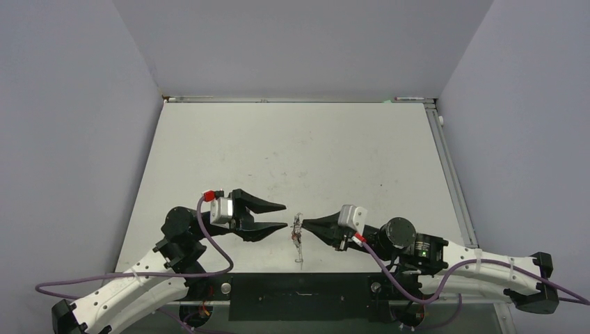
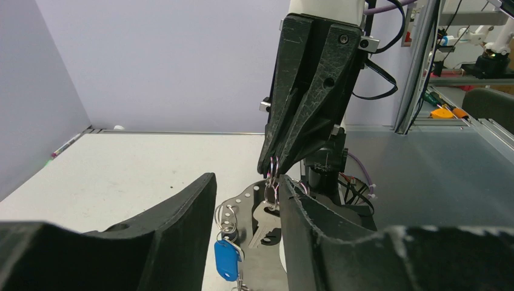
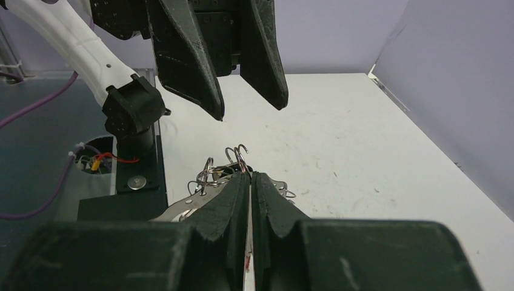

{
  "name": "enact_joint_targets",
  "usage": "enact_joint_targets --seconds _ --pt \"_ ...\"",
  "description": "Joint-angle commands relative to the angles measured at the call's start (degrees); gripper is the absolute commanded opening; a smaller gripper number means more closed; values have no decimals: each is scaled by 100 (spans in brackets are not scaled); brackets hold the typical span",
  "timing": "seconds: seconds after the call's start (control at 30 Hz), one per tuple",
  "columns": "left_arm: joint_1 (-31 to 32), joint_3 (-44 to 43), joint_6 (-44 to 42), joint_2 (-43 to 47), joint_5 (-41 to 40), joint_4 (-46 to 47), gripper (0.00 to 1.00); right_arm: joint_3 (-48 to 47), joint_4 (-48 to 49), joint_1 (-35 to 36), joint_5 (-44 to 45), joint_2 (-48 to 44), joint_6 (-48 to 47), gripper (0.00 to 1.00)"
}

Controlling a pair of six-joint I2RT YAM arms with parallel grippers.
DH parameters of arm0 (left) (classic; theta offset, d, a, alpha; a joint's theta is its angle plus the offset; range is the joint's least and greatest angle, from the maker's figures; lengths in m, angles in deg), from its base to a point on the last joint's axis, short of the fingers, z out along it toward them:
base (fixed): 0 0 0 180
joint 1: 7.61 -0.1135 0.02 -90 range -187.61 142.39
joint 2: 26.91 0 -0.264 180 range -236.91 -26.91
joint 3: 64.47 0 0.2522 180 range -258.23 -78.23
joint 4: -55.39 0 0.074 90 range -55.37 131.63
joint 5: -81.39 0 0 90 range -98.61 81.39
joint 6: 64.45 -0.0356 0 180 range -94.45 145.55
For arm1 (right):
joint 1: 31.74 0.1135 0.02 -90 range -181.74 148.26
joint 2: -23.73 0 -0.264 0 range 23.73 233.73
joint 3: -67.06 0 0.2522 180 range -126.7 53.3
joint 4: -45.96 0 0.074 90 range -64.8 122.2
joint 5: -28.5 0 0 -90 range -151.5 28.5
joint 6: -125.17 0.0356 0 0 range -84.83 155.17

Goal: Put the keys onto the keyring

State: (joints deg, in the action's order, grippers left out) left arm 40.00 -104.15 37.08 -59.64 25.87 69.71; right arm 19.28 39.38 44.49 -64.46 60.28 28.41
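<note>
Horizontally, left hand opposite right hand.

Bright, even light, soft shadows; wrist views blur up close.

The left arm and the right arm both had white shells with black joint housings. A purple cable ran along each. Silver-grey camera blocks with red plugs sat behind black, tapered, scuffed fingers, one bearing a small screw. A green light glowed on the right arm.
</note>
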Motion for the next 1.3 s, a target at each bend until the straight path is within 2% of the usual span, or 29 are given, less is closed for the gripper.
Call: enact_joint_targets --seconds 0.0,0.17,0.57,0.83,1.27 --pt "-21 35 138 -74 358 429 37 -325 481 37 -169 200 24 5" --pt "-16 78 146 -85 326 396 33 -360 617 40 -160 286 34 5" --pt "-18 69 19 -132 378 255 32 -439 815 39 -108 439 70 5" --pt "-15 42 -80 -150 219 148 26 -455 868 41 -125 472 87 5" --pt "30 25 -137 -216 227 96 22 -478 933 41 -173 567 110 5"
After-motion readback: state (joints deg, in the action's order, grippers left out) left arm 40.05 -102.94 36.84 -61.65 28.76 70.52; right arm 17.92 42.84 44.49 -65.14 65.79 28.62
